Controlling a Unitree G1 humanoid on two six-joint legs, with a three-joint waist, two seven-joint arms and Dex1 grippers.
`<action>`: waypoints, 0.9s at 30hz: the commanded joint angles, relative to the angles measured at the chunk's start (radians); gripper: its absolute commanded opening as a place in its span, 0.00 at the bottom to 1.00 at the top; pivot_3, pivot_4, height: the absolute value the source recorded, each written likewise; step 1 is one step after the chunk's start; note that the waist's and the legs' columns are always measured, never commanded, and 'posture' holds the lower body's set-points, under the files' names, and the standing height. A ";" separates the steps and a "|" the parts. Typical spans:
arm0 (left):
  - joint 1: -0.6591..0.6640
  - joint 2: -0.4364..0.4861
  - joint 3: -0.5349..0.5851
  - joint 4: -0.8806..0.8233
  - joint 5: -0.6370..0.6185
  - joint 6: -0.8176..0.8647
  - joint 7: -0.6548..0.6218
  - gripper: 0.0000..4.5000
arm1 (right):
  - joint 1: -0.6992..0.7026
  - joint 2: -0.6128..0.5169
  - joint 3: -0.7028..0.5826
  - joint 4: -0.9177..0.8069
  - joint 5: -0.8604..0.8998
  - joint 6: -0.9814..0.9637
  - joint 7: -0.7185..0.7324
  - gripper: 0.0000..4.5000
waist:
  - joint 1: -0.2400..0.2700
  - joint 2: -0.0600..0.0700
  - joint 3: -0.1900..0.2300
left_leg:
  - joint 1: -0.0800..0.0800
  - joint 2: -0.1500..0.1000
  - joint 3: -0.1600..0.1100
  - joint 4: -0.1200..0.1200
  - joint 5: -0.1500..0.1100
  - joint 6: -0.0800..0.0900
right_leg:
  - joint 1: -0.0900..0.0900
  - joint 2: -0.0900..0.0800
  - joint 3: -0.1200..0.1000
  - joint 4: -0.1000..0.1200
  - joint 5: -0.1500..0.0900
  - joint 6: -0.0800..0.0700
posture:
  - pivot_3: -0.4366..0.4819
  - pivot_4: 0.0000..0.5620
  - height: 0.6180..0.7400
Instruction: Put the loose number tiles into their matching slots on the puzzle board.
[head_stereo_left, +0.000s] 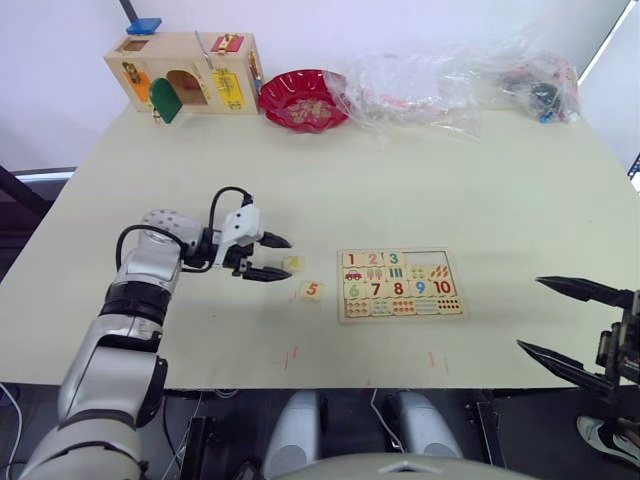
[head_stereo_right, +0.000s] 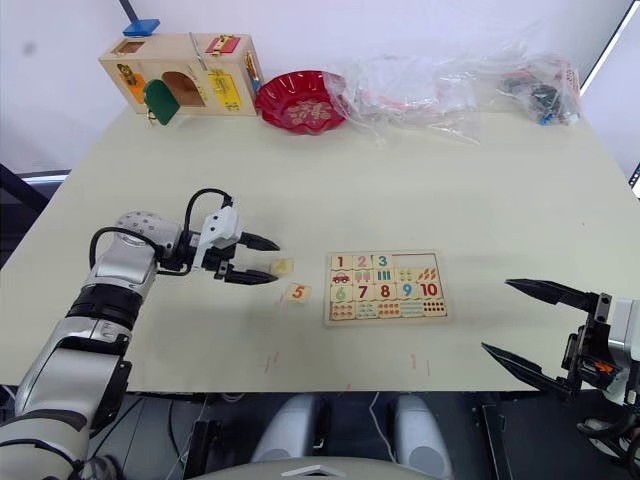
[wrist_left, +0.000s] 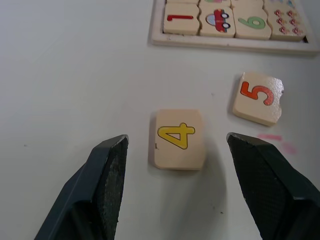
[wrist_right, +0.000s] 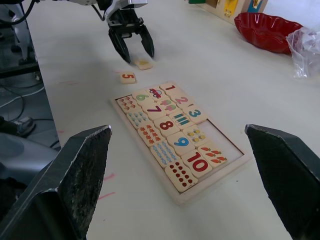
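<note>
the left gripper (wrist_left: 175, 150) hangs low over the table (head_stereo_left: 480, 180) with its two black fingers spread apart, and the 4 tile (wrist_left: 179, 138) lies flat between them, untouched, its yellow digit facing up. the 5 tile (wrist_left: 258, 97) lies just beside it, nearer the puzzle board (head_stereo_left: 402, 285), and the two tiles are close but not touching. on the board, 1, 2 and 3 already sit in the top row, while the last two slots (wrist_right: 223, 136) of that row show bare wood, so the job looks a bit over half done. the step in hand seems to be picking up the 4. to do it well, the fingers should come down squarely on either side of the tile, centred on it, so both pads meet the edges together and the flat piece does not skid or pivot away. the tile is thin, so the tips need to reach nearly to the table surface before closing. it is worth keeping clear of the 5 so it is not nudged. the right gripper (head_stereo_right: 520, 320) waits near the table's front edge, well apart from the board, its fingers wide open and holding nothing.
</note>
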 joint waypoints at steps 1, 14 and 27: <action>-0.029 0.005 -0.001 0.011 0.012 -0.016 -0.008 0.75 | 0.008 0.005 -0.012 -0.029 0.004 -0.020 -0.006 1.00 | 0.000 0.000 0.000 | 0.000 0.000 0.000 0.000 0.000 0.000 | 0.000 0.000 0.000 0.000 0.000 0.000 | 0.48 0.27 1.00; -0.054 0.004 -0.030 0.016 0.066 -0.020 -0.011 0.75 | 0.032 0.007 0.000 -0.038 -0.009 -0.030 -0.011 1.00 | 0.000 0.000 0.000 | 0.000 0.000 0.000 0.000 0.000 0.000 | 0.000 0.000 0.000 0.000 0.000 0.000 | 0.48 0.27 1.00; -0.058 -0.019 -0.016 0.025 0.061 -0.007 0.014 0.75 | 0.044 0.009 -0.002 -0.045 -0.009 -0.031 -0.012 1.00 | 0.002 0.000 0.000 | 0.000 0.000 0.000 0.000 0.000 0.000 | 0.000 0.000 0.000 0.000 0.000 0.000 | 0.48 0.27 1.00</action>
